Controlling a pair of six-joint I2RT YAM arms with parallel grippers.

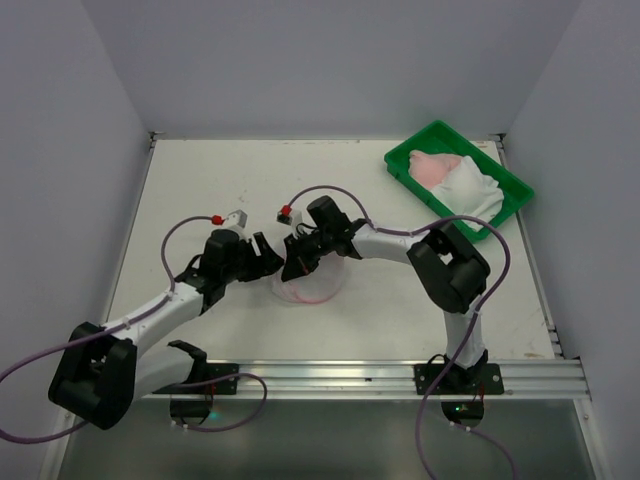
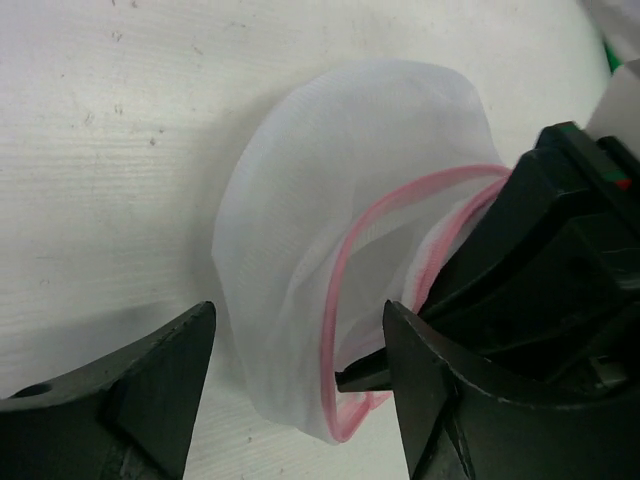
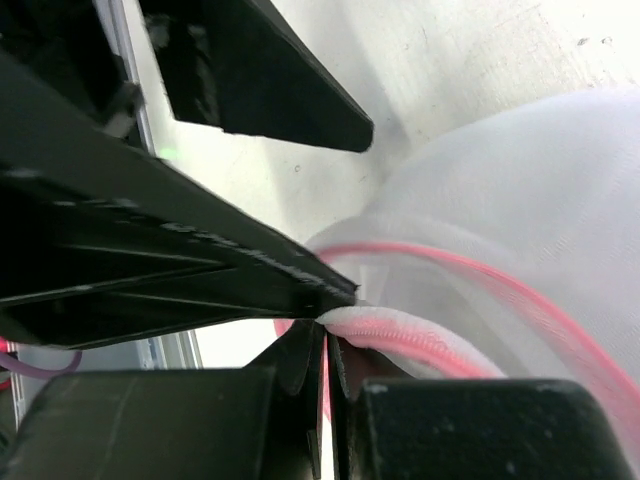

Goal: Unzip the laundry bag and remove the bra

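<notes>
The laundry bag (image 1: 312, 288) is a white see-through mesh bag with pink zip trim, lying on the table between my two grippers. My right gripper (image 1: 298, 262) is shut on the bag's pink zip trim (image 3: 420, 335), its tips (image 3: 335, 312) pinching the edge. In the left wrist view the bag's edge is held up and its mouth is open. My left gripper (image 2: 298, 315) is open, its fingers on either side of the bag's lower edge without touching it; it shows in the top view (image 1: 270, 262) just left of the bag. No bra shows inside the bag.
A green plastic tray (image 1: 396, 165) stands at the back right, holding pink fabric (image 1: 438, 165) and white fabric (image 1: 475, 190). A metal rail (image 1: 380, 375) runs along the near table edge. Purple cables loop above both arms.
</notes>
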